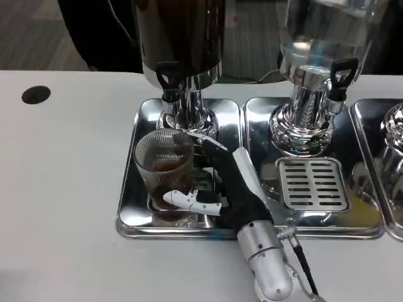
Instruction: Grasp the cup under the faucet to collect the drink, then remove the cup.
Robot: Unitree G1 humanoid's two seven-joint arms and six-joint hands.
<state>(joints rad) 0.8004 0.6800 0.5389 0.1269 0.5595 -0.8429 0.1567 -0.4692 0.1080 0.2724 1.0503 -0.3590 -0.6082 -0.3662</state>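
Note:
A ribbed clear glass cup (165, 171) with a little brown drink at its bottom stands on the steel drip tray (129, 214), just below the black faucet (169, 80) of the dark drink dispenser (179, 34). My right hand (223, 185) is wrapped around the cup's right side, thumb across the front near its base, fingers behind it. No liquid stream is visible from the faucet.
A second dispenser with clear liquid (318, 38) stands to the right on its own tray with a slotted grate (313, 184). A third tray's edge (393, 163) is at far right. A black round hole (36, 94) is in the table at left.

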